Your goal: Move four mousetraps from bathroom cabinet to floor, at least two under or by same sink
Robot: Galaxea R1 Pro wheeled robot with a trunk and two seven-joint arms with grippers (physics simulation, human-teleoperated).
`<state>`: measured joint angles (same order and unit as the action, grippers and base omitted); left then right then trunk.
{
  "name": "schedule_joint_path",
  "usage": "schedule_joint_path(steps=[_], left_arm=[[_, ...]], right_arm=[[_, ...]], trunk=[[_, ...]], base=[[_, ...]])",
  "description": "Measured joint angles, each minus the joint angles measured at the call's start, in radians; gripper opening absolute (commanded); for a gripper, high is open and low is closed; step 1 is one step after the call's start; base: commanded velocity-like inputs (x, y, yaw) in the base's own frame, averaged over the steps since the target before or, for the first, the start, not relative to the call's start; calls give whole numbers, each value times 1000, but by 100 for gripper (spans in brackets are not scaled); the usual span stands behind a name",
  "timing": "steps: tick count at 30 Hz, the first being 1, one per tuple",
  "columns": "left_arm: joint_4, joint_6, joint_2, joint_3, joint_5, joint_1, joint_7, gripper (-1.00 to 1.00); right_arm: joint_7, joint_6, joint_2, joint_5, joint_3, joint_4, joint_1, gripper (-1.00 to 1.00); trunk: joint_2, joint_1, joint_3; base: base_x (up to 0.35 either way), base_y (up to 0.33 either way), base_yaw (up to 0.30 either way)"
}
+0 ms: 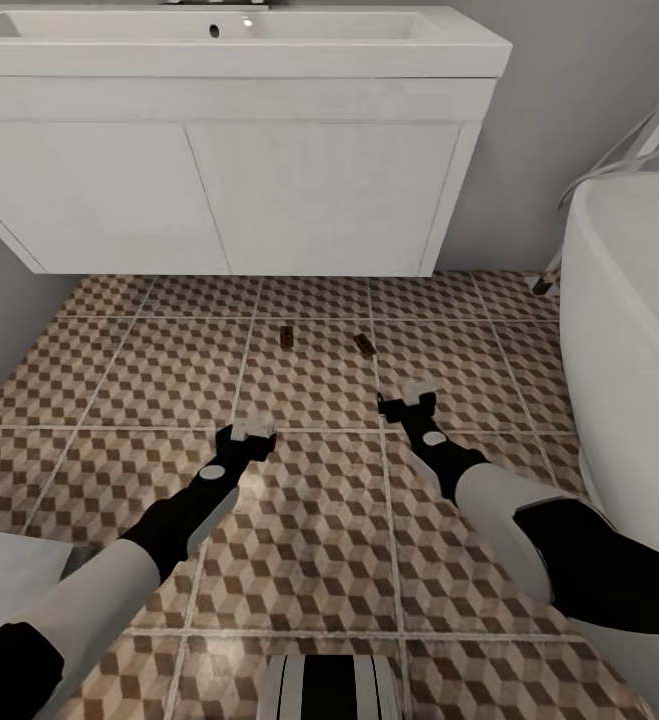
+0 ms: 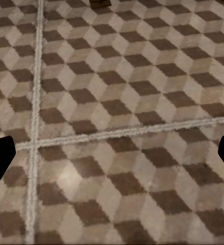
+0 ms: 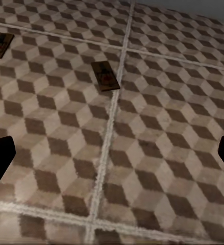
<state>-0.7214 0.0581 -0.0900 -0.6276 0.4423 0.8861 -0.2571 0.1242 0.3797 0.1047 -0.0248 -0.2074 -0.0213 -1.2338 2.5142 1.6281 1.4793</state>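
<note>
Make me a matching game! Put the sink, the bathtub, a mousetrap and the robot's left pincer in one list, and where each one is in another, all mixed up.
1. bathroom sink
2. bathtub
3. mousetrap
4. left pincer

A. lying on the patterned floor tiles in front of the vanity
B. at the right edge of the head view
C. open above bare floor
D. on top of the white vanity

Pairs: 1-D, 2-B, 3-A, 4-C

Matt patterned tile floor (image 1: 319, 520), wooden mousetraps (image 3: 104, 75) (dark metal parts)

Head camera looking down at bathroom floor (image 1: 309, 520), wrist cameras close above, probably sharing tiles
</note>
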Motion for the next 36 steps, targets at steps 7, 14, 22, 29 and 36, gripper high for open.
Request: schedule_joint_path(steps=[7, 14, 22, 29, 36], left_arm=[[-1, -11, -3, -1, 2, -44, 0, 100], [25, -102, -5, 0, -1, -98, -1, 100], [127, -254, -7, 0, 2, -169, 1, 100], [236, -427, -6, -2, 5, -186, 3, 100], [271, -464, 3, -5, 4, -189, 5, 100]], right_arm=[[-1, 61, -9, 0, 0, 0, 43, 100], [0, 132, -16, 0, 1, 0, 95, 100], [2, 208, -22, 0, 1, 0, 142, 100], [4, 213, -22, 0, 1, 0, 163, 100], [5, 214, -22, 0, 1, 0, 186, 100]], trunk=[[0, 0, 0], [0, 0, 0], [0, 0, 0], [-1, -2, -19], [-3, -5, -46]], base=[[0, 0, 0], [0, 0, 0], [0, 0, 0], [0, 0, 0], [0, 0, 0]])
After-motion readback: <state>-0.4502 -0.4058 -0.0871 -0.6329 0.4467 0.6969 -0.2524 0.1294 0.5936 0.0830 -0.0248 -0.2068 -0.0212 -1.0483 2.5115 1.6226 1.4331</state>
